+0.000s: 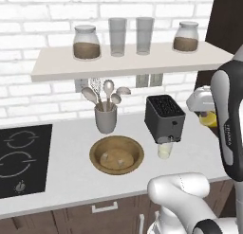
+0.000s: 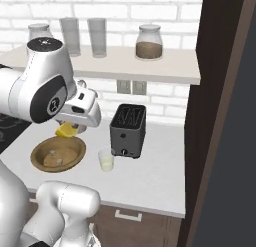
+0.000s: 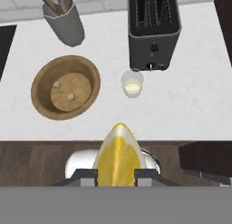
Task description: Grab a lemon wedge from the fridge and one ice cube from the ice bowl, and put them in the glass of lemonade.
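My gripper (image 3: 117, 177) is shut on the lemon wedge (image 3: 117, 153), a bright yellow slice standing up between the two finger tips. The hand hovers above the counter's front edge, and the wedge (image 2: 65, 130) hangs under the gripper (image 2: 70, 125). From the left base view the gripper (image 1: 205, 113) and wedge (image 1: 208, 118) sit right of the toaster. The glass of lemonade (image 3: 132, 84) stands in front of the toaster, ahead of the hand. The brown wooden ice bowl (image 3: 41, 85) lies to its left with small ice cubes (image 3: 57, 85) inside. The fridge (image 2: 235, 166) rises dark at the right.
A black toaster (image 3: 153, 28) stands behind the glass (image 1: 164, 150). A grey utensil cup (image 1: 105, 118) with spoons is behind the bowl (image 1: 95, 157). A wall shelf (image 1: 57, 67) carries two jars and two tall grey glasses. A black cooktop (image 1: 21, 157) lies at the left.
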Motion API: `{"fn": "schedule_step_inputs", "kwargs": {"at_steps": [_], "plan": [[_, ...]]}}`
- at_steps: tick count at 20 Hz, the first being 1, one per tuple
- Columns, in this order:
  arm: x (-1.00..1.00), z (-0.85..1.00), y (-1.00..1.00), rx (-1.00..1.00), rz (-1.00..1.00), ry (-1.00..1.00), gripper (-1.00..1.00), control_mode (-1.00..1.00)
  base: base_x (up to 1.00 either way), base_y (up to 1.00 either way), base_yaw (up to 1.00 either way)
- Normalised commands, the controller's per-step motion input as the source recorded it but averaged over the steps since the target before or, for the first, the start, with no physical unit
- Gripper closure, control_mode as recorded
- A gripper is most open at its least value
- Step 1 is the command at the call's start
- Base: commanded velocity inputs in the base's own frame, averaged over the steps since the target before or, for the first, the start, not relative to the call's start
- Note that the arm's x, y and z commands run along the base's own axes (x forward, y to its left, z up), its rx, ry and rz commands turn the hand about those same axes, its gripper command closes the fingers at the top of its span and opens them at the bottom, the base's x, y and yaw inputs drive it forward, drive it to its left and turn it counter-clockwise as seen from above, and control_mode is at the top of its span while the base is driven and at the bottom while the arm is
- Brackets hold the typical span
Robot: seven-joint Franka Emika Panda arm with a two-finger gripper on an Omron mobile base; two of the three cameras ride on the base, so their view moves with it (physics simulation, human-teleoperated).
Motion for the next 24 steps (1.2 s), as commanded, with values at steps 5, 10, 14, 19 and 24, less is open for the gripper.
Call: {"fn": "schedule_step_inputs", "kwargs": {"at_steps": [5, 10, 14, 19, 24], "plan": [[0.00, -0.61, 0.05, -0.01, 0.00, 0.14, 1.00, -1.00, 0.00, 0.00, 0.00], [0.00, -0.60, 0.02, 0.00, 0.00, 0.02, 1.00, -1.00, 0.00, 0.00, 0.00], [0.45, -0.33, 0.03, 0.00, 0.00, -0.01, 1.00, -1.00, 0.00, 0.00, 0.00], [1.00, -0.14, 0.00, 0.00, 0.00, 0.00, 1.00, -1.00, 0.00, 0.00, 0.00], [0.85, -0.26, 0.00, -0.03, 0.00, 0.01, 1.00, -1.00, 0.00, 0.00, 0.00]]}}
